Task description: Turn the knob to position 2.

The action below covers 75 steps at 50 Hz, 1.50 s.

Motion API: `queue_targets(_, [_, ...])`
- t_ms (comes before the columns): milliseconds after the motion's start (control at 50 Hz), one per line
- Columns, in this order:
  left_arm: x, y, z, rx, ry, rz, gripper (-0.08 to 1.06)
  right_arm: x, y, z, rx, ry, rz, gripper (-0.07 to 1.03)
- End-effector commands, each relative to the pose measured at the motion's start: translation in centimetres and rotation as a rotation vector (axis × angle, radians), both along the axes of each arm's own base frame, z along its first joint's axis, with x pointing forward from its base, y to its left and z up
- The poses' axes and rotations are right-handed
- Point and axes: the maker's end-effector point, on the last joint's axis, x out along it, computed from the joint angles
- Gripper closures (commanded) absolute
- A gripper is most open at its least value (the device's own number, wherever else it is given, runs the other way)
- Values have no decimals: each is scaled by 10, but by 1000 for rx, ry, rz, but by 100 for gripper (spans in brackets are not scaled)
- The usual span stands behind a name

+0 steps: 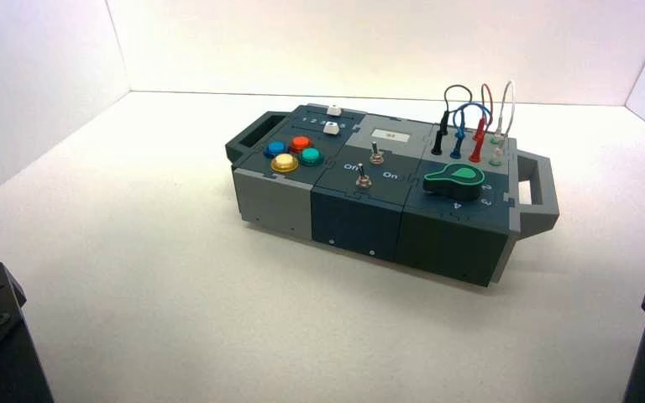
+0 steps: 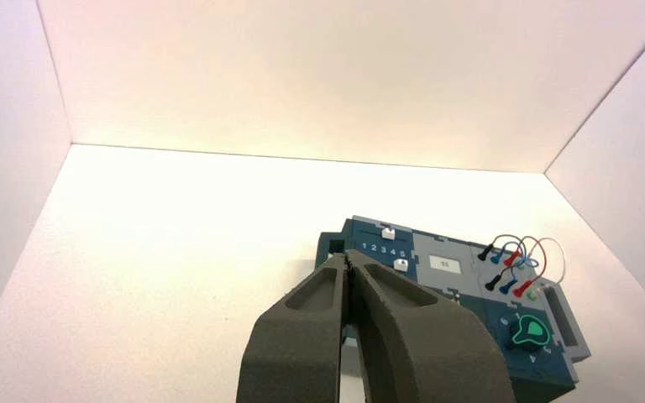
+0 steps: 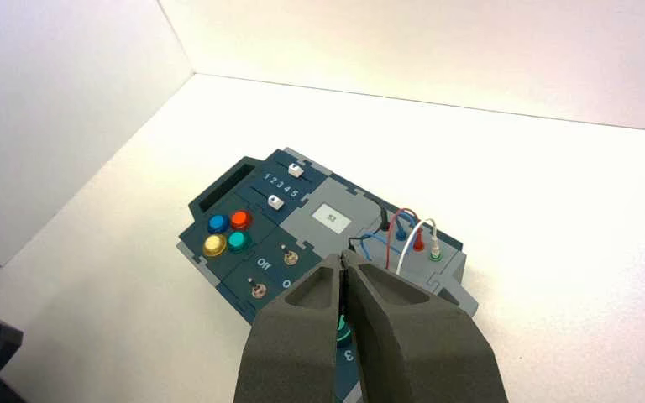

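The knob (image 1: 455, 180), a dark-green dial with a brighter green teardrop top, sits on the box (image 1: 361, 220) at its right end, near the front. Small white digits ring it, but I cannot read the 2 for certain. The knob also shows in the left wrist view (image 2: 529, 332). In the right wrist view only a green sliver of the knob (image 3: 343, 330) shows between the fingers, with the digit 3 (image 3: 349, 355) beside it. My left gripper (image 2: 347, 259) is shut and empty, held back from the box. My right gripper (image 3: 341, 259) is shut and empty, above and short of the knob.
Left of the knob are two metal toggle switches (image 1: 369, 166). Farther left are blue, red, teal and yellow buttons (image 1: 294, 154), with two sliders (image 1: 332, 119) behind them. Wires (image 1: 470, 117) stand plugged in behind the knob. A handle (image 1: 537, 186) sticks out at each end. White walls enclose the table.
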Motion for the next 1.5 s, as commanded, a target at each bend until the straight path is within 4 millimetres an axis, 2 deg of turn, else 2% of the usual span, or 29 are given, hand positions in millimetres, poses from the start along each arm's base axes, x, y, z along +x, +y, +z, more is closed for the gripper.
queue_targets(20, [1,-1,6,-6,-1,-4,101,2,2,9,11,-6,3,98])
queue_targets(300, [-3,-2,7,-5,17,-12,101,-2,10,8,10,1,62,98])
queue_targets(480, [-4,-3,10,-10,33,-20,101,-3,23,3,23,66,122,98])
queue_targets(920, [8,-6,-9,18,136,-24,101,8,47,-39,24,370,165,98])
queue_targets(1180, [15,-7,-9,36,165,-26,101,18,59,-46,62,448,162,98])
queue_targets(1500, [23,-9,-10,53,187,-30,101,36,73,-69,-4,575,188,98])
